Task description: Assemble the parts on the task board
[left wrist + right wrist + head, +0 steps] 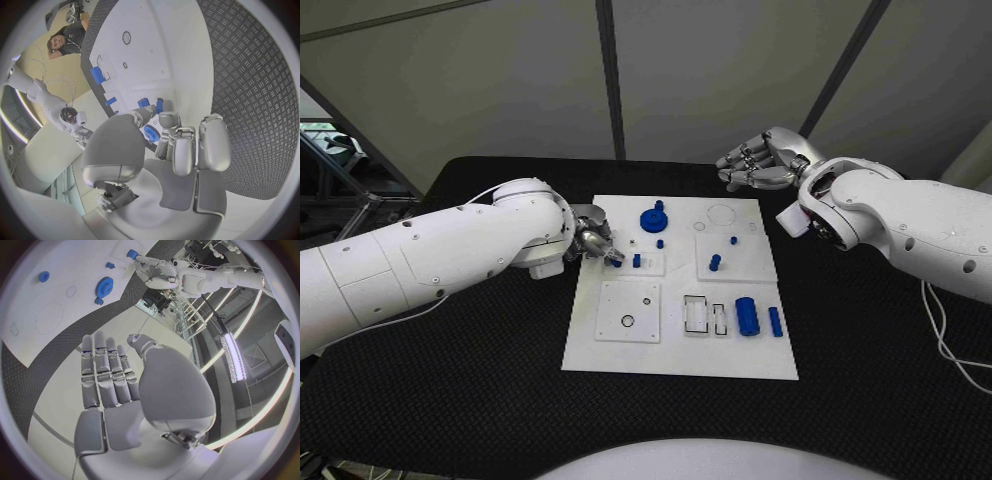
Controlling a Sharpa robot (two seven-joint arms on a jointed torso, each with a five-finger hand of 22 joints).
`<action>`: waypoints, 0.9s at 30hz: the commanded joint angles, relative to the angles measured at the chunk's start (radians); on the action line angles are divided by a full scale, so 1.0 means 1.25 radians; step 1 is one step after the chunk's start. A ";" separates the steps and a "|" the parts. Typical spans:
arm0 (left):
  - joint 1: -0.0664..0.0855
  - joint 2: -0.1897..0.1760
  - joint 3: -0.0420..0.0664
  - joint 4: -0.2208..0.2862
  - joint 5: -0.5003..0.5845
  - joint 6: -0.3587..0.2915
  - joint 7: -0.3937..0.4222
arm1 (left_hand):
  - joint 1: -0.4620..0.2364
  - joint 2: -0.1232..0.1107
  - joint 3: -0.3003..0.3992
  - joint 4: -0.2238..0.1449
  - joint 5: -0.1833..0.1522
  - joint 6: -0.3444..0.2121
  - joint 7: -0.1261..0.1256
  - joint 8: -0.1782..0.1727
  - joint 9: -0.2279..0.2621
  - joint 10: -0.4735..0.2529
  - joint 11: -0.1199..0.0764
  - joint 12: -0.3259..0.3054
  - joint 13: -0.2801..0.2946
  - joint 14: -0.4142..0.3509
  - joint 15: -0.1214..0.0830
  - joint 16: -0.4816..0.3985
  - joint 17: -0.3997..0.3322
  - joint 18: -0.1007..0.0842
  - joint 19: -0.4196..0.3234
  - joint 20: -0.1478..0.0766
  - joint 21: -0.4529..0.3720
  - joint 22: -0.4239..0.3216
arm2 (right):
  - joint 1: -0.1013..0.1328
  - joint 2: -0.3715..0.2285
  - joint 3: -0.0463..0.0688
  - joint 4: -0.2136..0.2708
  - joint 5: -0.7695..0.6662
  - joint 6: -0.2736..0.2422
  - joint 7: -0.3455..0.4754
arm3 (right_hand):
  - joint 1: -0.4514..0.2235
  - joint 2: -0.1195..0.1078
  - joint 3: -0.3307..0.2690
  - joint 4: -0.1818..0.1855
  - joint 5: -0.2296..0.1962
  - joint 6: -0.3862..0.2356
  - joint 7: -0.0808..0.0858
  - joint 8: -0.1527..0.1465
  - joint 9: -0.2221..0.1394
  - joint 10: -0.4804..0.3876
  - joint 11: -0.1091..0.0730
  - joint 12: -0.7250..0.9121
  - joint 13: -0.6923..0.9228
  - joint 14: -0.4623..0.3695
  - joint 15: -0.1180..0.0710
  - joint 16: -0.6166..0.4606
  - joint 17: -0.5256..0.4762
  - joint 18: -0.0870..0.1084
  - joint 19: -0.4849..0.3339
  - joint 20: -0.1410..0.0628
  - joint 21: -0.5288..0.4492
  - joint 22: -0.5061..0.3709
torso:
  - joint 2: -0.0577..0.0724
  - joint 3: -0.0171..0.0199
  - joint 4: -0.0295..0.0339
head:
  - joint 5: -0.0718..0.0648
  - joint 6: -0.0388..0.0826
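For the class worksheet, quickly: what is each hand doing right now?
Left hand: pinches a small blue part at the task board.
Right hand: fingers apart, holds nothing.

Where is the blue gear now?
In the head view, the blue gear stands on the white board's far half, left of its middle, just beyond the left hand.

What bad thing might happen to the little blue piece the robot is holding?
The left hand pinches a small blue part only at its fingertips, so it might slip and drop. Other blue pieces stand close beside that hand on the task board, so it might bump them. The right hand hangs off the board, too far away to help.
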 commanded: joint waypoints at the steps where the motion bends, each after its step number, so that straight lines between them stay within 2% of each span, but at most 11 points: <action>1: -0.003 0.004 -0.002 0.000 -0.002 0.014 -0.003 | -0.010 0.001 -0.010 0.002 -0.005 0.005 0.001 -0.002 -0.001 0.004 -0.003 0.006 0.002 0.081 -0.007 0.003 0.199 -0.057 0.015 -0.004 0.005 0.032 | 0.001 0.000 0.000 0.002 -0.001 -0.002 0.008 | -0.006 0.002 0.003 0.000 0.001 -0.003 0.001 0.003 0.001 -0.006 0.001 0.004 -0.001 -0.004 0.000 -0.002 -0.001 0.013 0.000 0.006 -0.004 -0.001 | 0.000 -0.0003 0.0001 | -0.001 0.000; 13: -0.003 0.011 -0.002 -0.009 -0.002 0.011 -0.003 | -0.036 0.010 -0.052 0.026 -0.004 0.014 0.000 -0.004 -0.003 0.010 -0.004 0.015 0.011 0.082 -0.008 0.005 0.202 -0.059 0.019 -0.004 0.010 0.040 | 0.001 -0.001 0.000 0.004 -0.001 -0.003 0.009 | -0.005 0.003 0.005 -0.001 0.005 -0.003 0.000 0.002 0.001 -0.007 0.001 0.005 -0.001 -0.005 0.000 -0.002 -0.002 0.013 0.000 0.006 -0.006 -0.002 | 0.000 0.0005 -0.0003 | -0.001 0.000; 27: -0.003 0.016 -0.002 -0.017 -0.002 0.008 -0.004 | -0.064 0.021 -0.086 0.051 -0.004 0.021 -0.001 -0.003 -0.003 0.014 -0.004 0.023 0.020 0.083 -0.008 0.008 0.206 -0.060 0.021 -0.005 0.014 0.046 | 0.002 -0.002 0.000 0.004 -0.001 -0.003 0.008 | -0.006 0.002 0.005 0.000 0.006 -0.003 0.001 0.002 0.002 -0.007 0.001 0.005 -0.001 -0.005 0.000 -0.002 -0.003 0.013 0.001 0.006 -0.006 -0.002 | 0.000 -0.0001 0.0006 | -0.002 -0.001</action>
